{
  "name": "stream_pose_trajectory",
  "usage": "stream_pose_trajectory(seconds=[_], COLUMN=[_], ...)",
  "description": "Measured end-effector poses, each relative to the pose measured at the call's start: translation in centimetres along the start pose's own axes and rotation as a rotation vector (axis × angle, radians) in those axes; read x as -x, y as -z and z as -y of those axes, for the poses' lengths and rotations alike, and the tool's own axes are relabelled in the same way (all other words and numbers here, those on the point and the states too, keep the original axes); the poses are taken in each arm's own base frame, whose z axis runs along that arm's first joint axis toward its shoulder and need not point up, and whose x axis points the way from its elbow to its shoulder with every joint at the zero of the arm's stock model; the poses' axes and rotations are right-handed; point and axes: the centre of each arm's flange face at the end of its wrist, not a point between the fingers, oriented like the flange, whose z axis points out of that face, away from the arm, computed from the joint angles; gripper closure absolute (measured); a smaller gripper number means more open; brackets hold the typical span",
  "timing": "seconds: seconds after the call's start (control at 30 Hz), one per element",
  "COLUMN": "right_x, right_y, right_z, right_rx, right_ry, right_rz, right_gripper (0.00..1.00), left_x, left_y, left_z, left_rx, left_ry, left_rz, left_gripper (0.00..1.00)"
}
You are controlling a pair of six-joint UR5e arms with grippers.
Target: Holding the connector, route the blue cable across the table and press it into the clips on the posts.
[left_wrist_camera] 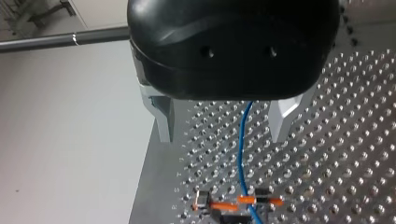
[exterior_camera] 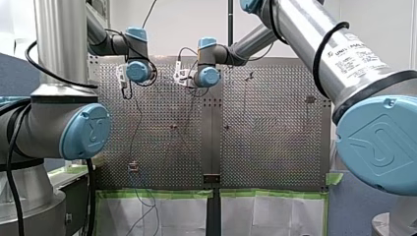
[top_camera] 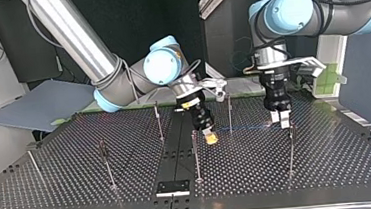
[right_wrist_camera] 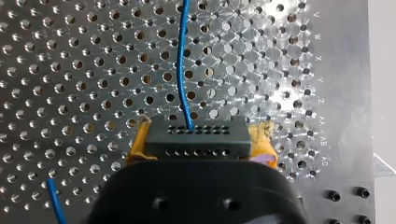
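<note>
Right wrist view showed you the perforated metal table point(right_wrist_camera: 70, 70). Midway between its side edges, the right gripper point(right_wrist_camera: 200, 136) clamped yellow pads point(right_wrist_camera: 139, 143) onto the black rectangular connector point(right_wrist_camera: 196, 142). The left gripper point(left_wrist_camera: 222, 137) stood wide open, with the thin blue cable point(left_wrist_camera: 242, 154) loose between its fingers.

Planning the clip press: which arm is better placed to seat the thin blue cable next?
Left: my left gripper, open, straddles the thin blue cable near an orange-barred clip; my right gripper clamps the black perforated connector.
</note>
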Motion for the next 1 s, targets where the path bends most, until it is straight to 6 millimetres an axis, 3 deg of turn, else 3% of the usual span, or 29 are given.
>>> stream_pose_trajectory(seconds=[0.33,0.6,0.83,1.0], right_x=[0.1,0.1,0.1,0.1], right_y=[-0.1,-0.2,-0.2,-0.2], right_z=[-0.5,-0.8,-0.9,-0.9], right_rx=[0.006,0.011,0.011,0.011], right_ry=[0.003,0.005,0.005,0.007], right_rz=[0.001,0.0,0.0,0.001], right_gripper=[1.0,1.0,1.0,1.0], left_x=[-1.6,-1.3,-3.3,-3.7], left_y=[-2.2,-3.7,-5.0,-5.2], left_z=[1.3,2.3,2.8,2.8], left_rx=[0.012,-0.001,-0.007,-0.005], left_ry=[-0.08,-0.08,-0.09,-0.09], left_rz=[-0.014,0.004,-0.035,-0.042], left_gripper=[0.0,0.0,0.0,0.0])
